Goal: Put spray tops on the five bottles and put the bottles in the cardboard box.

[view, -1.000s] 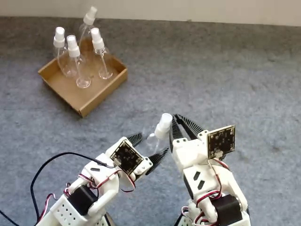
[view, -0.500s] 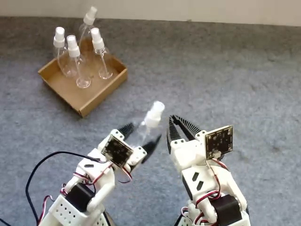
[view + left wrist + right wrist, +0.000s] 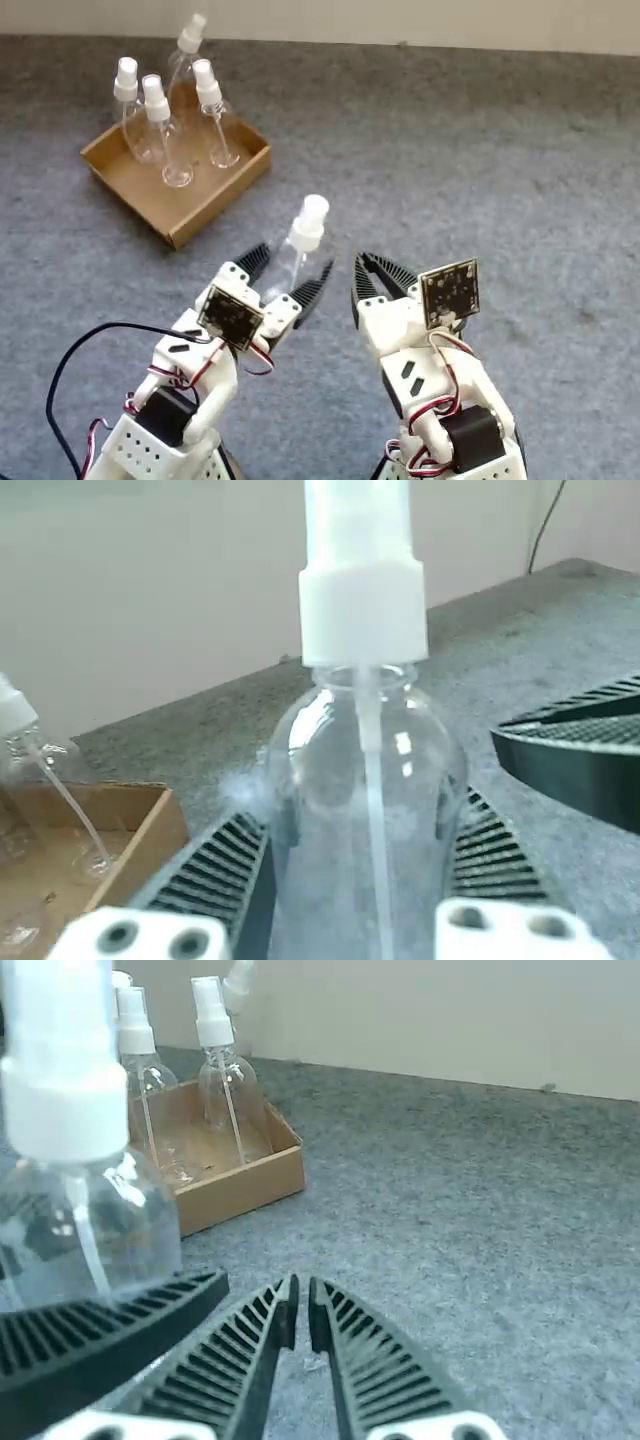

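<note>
The left gripper (image 3: 290, 264) is clasping the spray-topped bottle (image 3: 303, 228) between its fingers, near the cardboard box (image 3: 222, 198) but not in it. The right gripper (image 3: 302, 1298) is hanging just beside it, fingers pressed together and holding nothing.

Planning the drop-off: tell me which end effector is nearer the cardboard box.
Left. The left end effector, shut on a capped bottle, is off the cardboard box's near wall; the right end effector sits beyond it, farther from the box.
</note>
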